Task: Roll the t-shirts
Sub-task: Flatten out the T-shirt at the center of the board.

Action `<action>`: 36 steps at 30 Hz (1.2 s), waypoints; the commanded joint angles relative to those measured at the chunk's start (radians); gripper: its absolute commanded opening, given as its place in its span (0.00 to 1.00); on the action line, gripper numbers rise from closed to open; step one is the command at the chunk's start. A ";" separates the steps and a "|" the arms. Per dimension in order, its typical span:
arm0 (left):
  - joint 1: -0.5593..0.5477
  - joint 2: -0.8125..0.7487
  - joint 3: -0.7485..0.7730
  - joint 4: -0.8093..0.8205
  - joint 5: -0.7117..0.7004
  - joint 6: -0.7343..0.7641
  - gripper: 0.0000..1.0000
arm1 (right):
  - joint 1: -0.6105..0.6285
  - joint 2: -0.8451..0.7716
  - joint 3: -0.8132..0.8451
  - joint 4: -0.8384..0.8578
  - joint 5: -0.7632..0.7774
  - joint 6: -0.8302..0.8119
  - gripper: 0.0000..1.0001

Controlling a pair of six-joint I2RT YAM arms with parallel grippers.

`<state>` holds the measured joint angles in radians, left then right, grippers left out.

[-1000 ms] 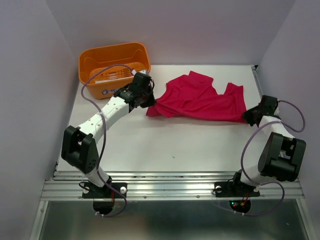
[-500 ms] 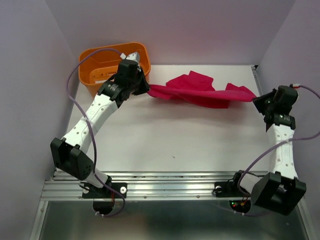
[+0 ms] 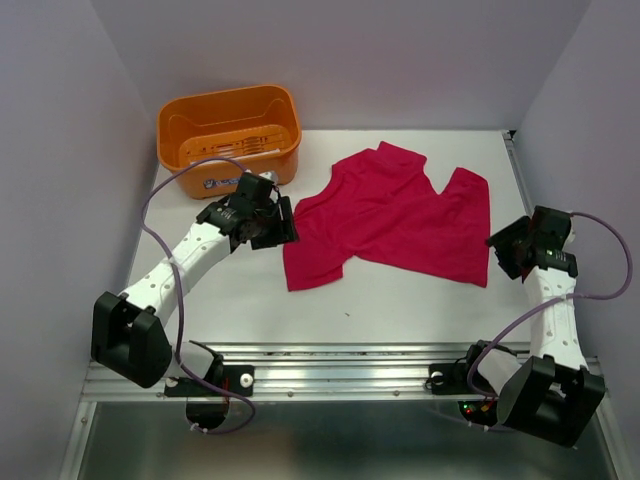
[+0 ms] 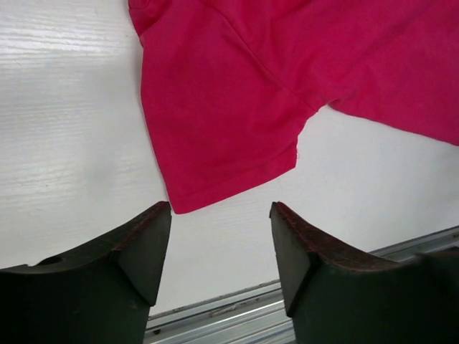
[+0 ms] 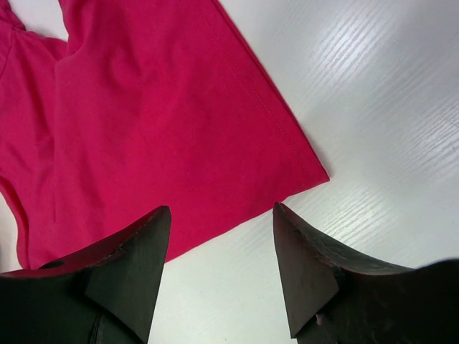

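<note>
**Fig.** Overhead view, read L to R, w/ both wrist views.

**(a)** Orange basket point(image 3: 201, 181) at far-L corner of the white table point(image 3: 400, 310), close beside the t-shirt.

**(b)** Left gripper point(image 3: 284, 224), just in front of the basket, points R toward the cloth. Jaws spread, nothing btw them. In the wrist view bare table shows in the gap of the left gripper point(image 4: 221, 215), both dark fingers point(image 4: 136, 247) clear of the fabric.

**(c)** Crimson-pink t-shirt point(image 3: 400, 215) lies opened out and mostly flat, w/ a few creases, on the far-centre to R part of the table. Its near-L lobe ends just beside the left gripper's tips. In the L wrist view a corner of the t-shirt point(image 4: 229, 100) stops just ahead of the gap, not touching either finger.

**(d)** Right gripper point(image 3: 500, 256), at the R edge of the table, points L at the near-R corner of the cloth. Jaws spread, holding nothing. In the R wrist view the hem of the t-shirt point(image 5: 158, 122) runs across just ahead of the right gripper point(image 5: 222, 218). The L finger overlaps the hem in that view. Contact: cannot tell.
</note>
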<state>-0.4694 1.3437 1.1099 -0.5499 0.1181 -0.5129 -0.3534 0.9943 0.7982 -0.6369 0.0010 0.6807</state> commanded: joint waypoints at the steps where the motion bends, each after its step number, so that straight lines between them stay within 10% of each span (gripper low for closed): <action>1: 0.000 -0.035 -0.051 0.019 -0.083 -0.013 0.63 | -0.006 -0.002 0.024 0.034 0.007 -0.035 0.64; 11: -0.002 -0.051 -0.373 0.241 -0.032 -0.154 0.72 | -0.006 -0.022 -0.048 0.057 -0.058 -0.040 0.64; 28: -0.077 0.199 -0.415 0.487 0.074 -0.251 0.66 | -0.006 -0.014 -0.077 0.065 -0.091 -0.049 0.72; 32: -0.078 0.250 -0.381 0.498 0.063 -0.250 0.48 | -0.006 -0.025 -0.083 0.055 -0.070 -0.041 0.73; 36: -0.077 0.270 -0.300 0.469 0.051 -0.222 0.00 | -0.006 -0.029 -0.105 0.062 -0.084 -0.038 0.77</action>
<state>-0.5411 1.5867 0.7540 -0.0250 0.2062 -0.7700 -0.3534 0.9855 0.7151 -0.6128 -0.0780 0.6502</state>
